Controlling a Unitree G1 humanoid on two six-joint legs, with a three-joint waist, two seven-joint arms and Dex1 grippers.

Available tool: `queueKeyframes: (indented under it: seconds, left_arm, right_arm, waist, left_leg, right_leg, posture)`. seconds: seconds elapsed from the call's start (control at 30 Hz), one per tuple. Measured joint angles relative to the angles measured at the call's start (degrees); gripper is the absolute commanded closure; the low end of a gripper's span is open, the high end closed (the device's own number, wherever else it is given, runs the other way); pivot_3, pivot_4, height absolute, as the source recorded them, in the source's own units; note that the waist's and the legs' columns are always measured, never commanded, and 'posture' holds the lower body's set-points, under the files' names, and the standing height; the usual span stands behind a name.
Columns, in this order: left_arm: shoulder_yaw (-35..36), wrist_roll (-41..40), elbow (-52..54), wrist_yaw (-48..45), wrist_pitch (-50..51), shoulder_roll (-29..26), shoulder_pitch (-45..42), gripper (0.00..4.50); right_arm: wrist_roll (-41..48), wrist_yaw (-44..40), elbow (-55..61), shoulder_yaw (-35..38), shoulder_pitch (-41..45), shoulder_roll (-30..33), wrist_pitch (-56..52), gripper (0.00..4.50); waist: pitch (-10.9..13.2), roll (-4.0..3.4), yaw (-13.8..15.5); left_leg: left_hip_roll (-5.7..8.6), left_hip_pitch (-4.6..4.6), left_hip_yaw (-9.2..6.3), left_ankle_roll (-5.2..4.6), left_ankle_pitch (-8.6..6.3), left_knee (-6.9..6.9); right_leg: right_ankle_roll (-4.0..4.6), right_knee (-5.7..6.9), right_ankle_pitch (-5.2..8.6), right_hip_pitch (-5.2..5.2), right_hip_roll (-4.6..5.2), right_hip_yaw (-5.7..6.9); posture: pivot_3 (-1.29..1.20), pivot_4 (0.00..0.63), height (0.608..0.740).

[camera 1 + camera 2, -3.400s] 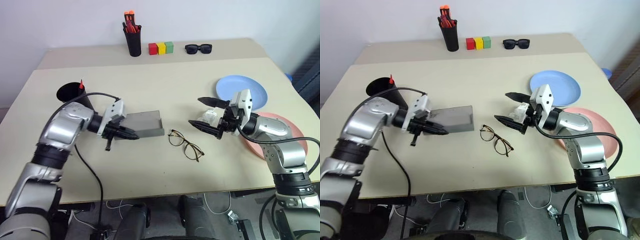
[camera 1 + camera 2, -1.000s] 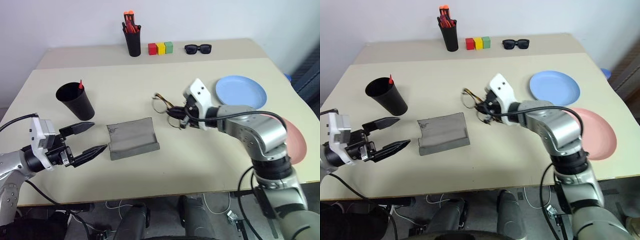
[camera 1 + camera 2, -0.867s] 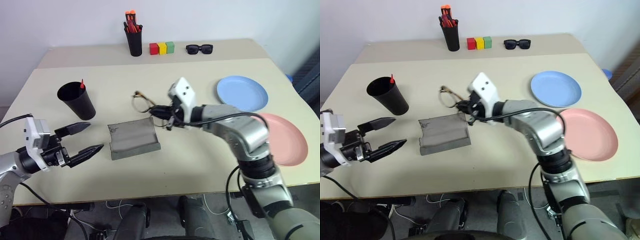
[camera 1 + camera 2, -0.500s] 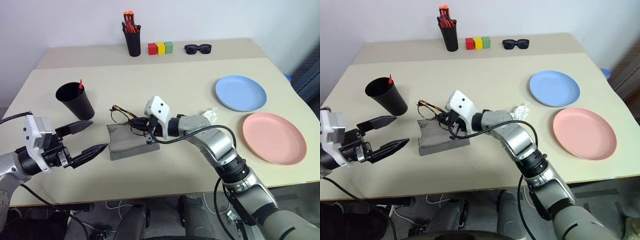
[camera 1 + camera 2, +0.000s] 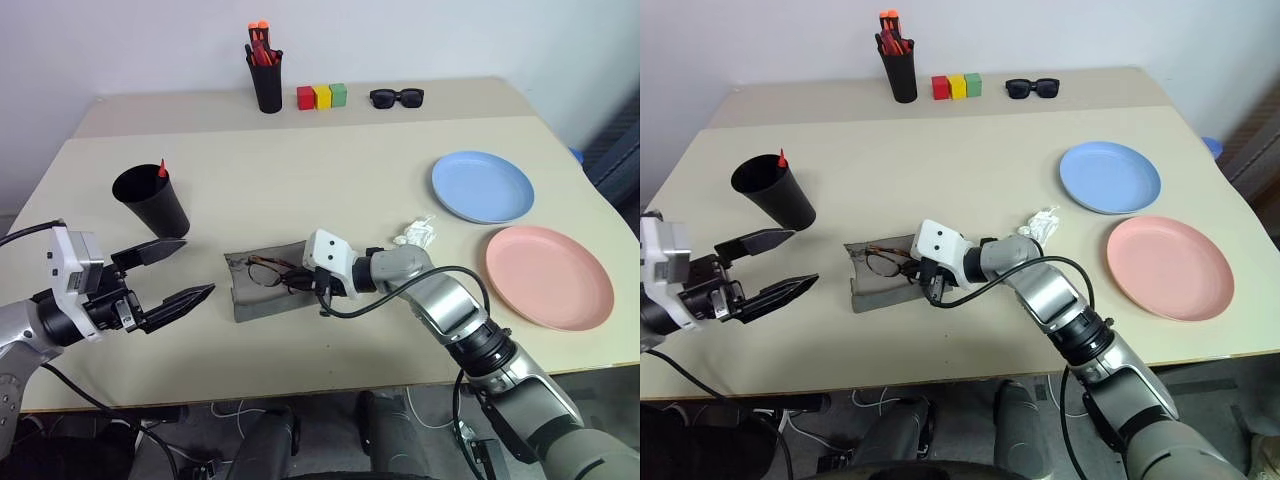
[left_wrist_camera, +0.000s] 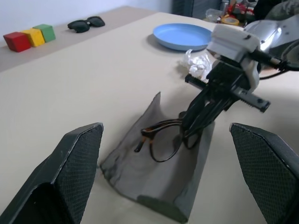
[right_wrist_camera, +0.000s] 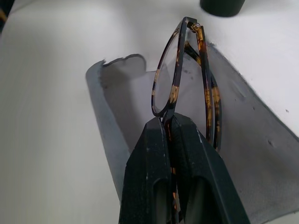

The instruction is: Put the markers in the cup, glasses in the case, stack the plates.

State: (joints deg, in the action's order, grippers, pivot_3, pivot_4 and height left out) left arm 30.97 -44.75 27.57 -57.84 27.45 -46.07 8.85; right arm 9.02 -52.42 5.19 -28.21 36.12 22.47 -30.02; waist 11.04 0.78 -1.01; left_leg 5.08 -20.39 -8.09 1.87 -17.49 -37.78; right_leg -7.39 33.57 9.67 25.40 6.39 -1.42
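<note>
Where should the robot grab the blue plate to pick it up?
By the rim of the blue plate, on the edge nearest the robot, coming in low from the side. It lies flat on the table, so only the thin raised rim gives the claw something to pinch.

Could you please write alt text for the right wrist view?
The right end effector, shut on the glasses, holds them over the open grey case on a pale table. A black cup stands beyond.

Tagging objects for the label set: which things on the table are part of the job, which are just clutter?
Job: glasses pinched in right tool, grey case, black cup with red marker, blue plate, pink plate.

Clutter: pen pot, coloured blocks, sunglasses, crumpled white wad.
</note>
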Motion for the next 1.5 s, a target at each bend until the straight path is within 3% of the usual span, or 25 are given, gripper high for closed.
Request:
queueKeyframes:
  seconds: [0.13, 0.43, 0.47, 0.5, 0.73, 0.97, 1.13, 1.23, 1.43, 1.5]
  left_arm:
    - [-0.6, 0.5, -0.9, -1.1, -1.2, 0.0, 0.0, 0.0]
    - [-0.9, 2.6, -3.4, -3.7, -4.7, 0.4, 0.7, 0.0]
    - [-0.9, 2.8, -3.8, -3.9, -5.2, 0.4, 0.9, 0.0]
    - [-0.9, 3.0, -4.3, -4.1, -5.6, 0.5, 1.2, 0.0]
    - [-0.9, 4.1, -6.5, -5.7, -7.6, 0.6, 1.6, 0.0]
    - [-2.3, 5.8, -10.4, -3.0, -9.0, 1.6, -3.3, 0.0]
    - [-8.3, 9.5, -12.5, 3.9, -8.6, 3.5, -12.9, 0.0]
    - [-13.5, 13.5, -14.0, 7.8, -8.1, 4.9, -18.1, 0.77]
    - [-25.2, 23.5, -26.6, 17.1, -7.6, 13.3, -36.2, 3.84]
    - [-28.0, 26.2, -33.2, 19.7, -6.8, 16.2, -43.7, 3.84]
  right_arm:
    - [1.2, -4.9, 3.0, 0.1, 0.2, 4.4, -3.3, 4.48]
    - [3.1, -6.4, 3.5, 1.0, 2.7, 2.9, -7.6, 4.48]
    - [3.1, -6.4, 3.5, 1.0, 2.7, 2.7, -7.5, 3.78]
    - [3.1, -6.4, 3.5, 1.0, 2.7, 2.5, -7.2, 3.45]
    - [3.6, -5.9, 3.3, 2.2, 2.8, 0.9, -7.1, 0.02]
    - [5.6, -3.1, 2.2, 7.1, 3.5, -2.1, -8.4, 0.02]
    - [15.1, -1.6, 2.8, 17.9, 2.8, -5.1, -10.8, 0.02]
    - [17.2, -0.7, 3.4, 23.0, -0.1, -3.1, -10.6, 0.0]
    - [18.4, -0.3, 3.7, 27.0, -5.7, 1.8, -10.4, 0.0]
    - [18.8, 0.7, 3.9, 27.2, -5.7, 1.7, -9.9, 0.0]
  waist:
    - [0.0, 0.02, 0.1]
    - [0.0, 0.0, 0.0]
    - [0.0, 0.0, 0.0]
    - [0.0, 0.0, 0.0]
    - [0.0, 0.0, 0.0]
    - [0.0, 0.0, 0.3]
    - [0.0, 0.01, 0.6]
    - [0.0, 0.03, 0.4]
    - [0.0, 0.02, 0.3]
    - [0.0, 0.03, 0.1]
  left_leg:
    - [0.0, 0.0, 0.0, 0.0, 0.0, 0.0]
    - [-0.02, -0.02, 0.0, 0.0, 0.0, 0.05]
    - [-0.02, -0.02, 0.0, 0.0, 0.0, 0.05]
    - [-0.02, -0.02, 0.0, 0.0, 0.0, 0.05]
    - [-0.02, -0.01, 0.0, 0.0, 0.0, 0.06]
    - [-0.02, 0.0, -0.04, 0.01, 0.0, 0.07]
    - [0.01, -0.01, -0.07, 0.03, 0.02, 0.06]
    - [0.05, -0.01, -0.03, 0.02, 0.01, 0.08]
    - [0.05, -0.01, -0.01, 0.1, 0.07, 0.07]
    - [0.03, 0.01, 0.0, 0.11, 0.07, 0.07]
  right_leg:
    - [0.0, -0.06, 0.0, -0.03, 0.02, 0.0]
    - [0.0, -0.09, 0.0, 0.01, 0.01, 0.0]
    - [0.0, -0.09, 0.0, 0.01, 0.01, 0.0]
    - [0.0, -0.09, -0.01, 0.01, 0.01, 0.0]
    - [0.0, -0.08, -0.01, 0.01, 0.01, 0.0]
    - [0.01, -0.07, -0.02, 0.01, 0.0, 0.02]
    - [0.04, -0.14, -0.06, -0.03, 0.02, 0.02]
    - [0.03, -0.17, -0.06, -0.03, 0.02, 0.02]
    - [0.05, -0.13, -0.15, -0.02, -0.02, 0.03]
    - [0.04, -0.14, -0.18, -0.03, -0.05, 0.02]
  posture:
    - [0.0, 0.15, 0.74]
    - [0.0, 0.15, 0.74]
    - [0.0, 0.15, 0.74]
    - [0.0, 0.15, 0.74]
    - [0.0, 0.15, 0.74]
    - [0.0, 0.15, 0.74]
    - [0.0, 0.15, 0.74]
    - [0.0, 0.15, 0.74]
    - [0.0, 0.15, 0.74]
    - [0.0, 0.15, 0.74]
